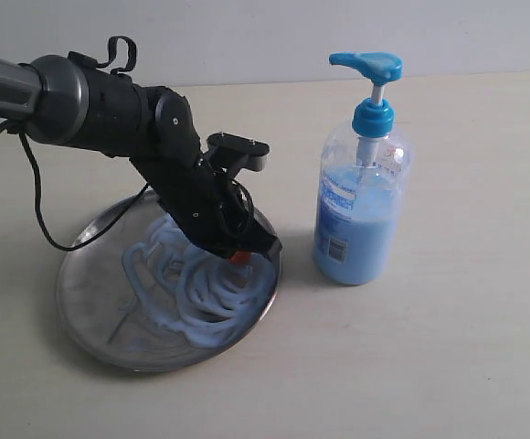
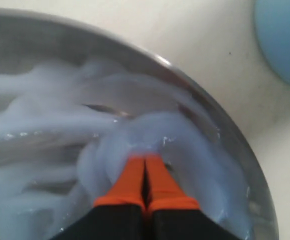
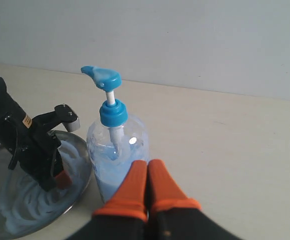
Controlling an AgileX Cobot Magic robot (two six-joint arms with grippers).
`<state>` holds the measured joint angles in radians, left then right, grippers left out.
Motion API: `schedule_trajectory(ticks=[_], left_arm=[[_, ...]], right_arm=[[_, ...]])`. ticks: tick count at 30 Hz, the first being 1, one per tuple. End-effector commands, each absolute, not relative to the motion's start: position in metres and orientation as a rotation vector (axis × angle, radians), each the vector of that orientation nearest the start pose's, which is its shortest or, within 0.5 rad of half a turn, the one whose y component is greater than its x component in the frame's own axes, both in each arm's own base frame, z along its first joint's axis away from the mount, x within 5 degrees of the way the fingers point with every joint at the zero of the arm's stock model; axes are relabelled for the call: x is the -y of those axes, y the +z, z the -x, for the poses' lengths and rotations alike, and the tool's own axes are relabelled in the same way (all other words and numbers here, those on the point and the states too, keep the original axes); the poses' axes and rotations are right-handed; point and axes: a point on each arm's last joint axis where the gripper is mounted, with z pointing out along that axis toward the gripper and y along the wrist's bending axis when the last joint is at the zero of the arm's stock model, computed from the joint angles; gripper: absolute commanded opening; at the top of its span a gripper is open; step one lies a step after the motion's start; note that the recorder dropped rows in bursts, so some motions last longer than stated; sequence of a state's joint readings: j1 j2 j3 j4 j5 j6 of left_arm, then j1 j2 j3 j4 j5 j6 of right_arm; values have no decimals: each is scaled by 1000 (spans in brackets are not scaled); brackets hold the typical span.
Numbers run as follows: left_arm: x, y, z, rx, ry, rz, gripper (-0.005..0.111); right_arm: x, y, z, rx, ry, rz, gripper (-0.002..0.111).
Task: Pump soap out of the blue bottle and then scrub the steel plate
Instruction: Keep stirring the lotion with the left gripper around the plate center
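**Counter** (image 1: 466, 366), one. Pale and flat; it carries everything below.

**Steel plate** (image 1: 75, 291), one. Round, so it has no long axis. It lies directly under the left pincer (image 2: 145, 162), whose tips meet it just inside the rim on the bottle side. Most of the plate spreads back under that arm.

**Blue bottle** (image 1: 361, 215), one. Upright, long axis vertical, pump head raised. It stands just beside the plate, past the left pincer's tips and apart from them. It is just ahead of the right pincer (image 3: 147, 167), with no contact.

**Soap** (image 1: 201, 293), one smeared patch. Pale blue swirls ring the left pincer's tips.

**Pincers**, two.
- Left: orange fingers (image 2: 130, 180) pressed together, gripping nothing, tips sunk in the soap. This arm is the nearer for scrubbing, which looks to be the step in hand.
- Right: closed and empty, off the plate.
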<state>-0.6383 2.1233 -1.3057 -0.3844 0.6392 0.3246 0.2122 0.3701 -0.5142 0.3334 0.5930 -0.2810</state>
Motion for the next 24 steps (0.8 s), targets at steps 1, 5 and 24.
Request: schedule_trajectory(ticks=[1, 5, 24], left_arm=[[252, 97, -301, -2898, -430, -1020, 0], [257, 98, -299, -2914, -525, -979, 0], [265, 102, -318, -2711, -537, -860, 0]], right_arm=[[-32, 309, -69, -1877, 315, 326, 0], [-32, 309, -69, -1877, 315, 326, 0], [-32, 309, -69, -1877, 315, 326, 0]])
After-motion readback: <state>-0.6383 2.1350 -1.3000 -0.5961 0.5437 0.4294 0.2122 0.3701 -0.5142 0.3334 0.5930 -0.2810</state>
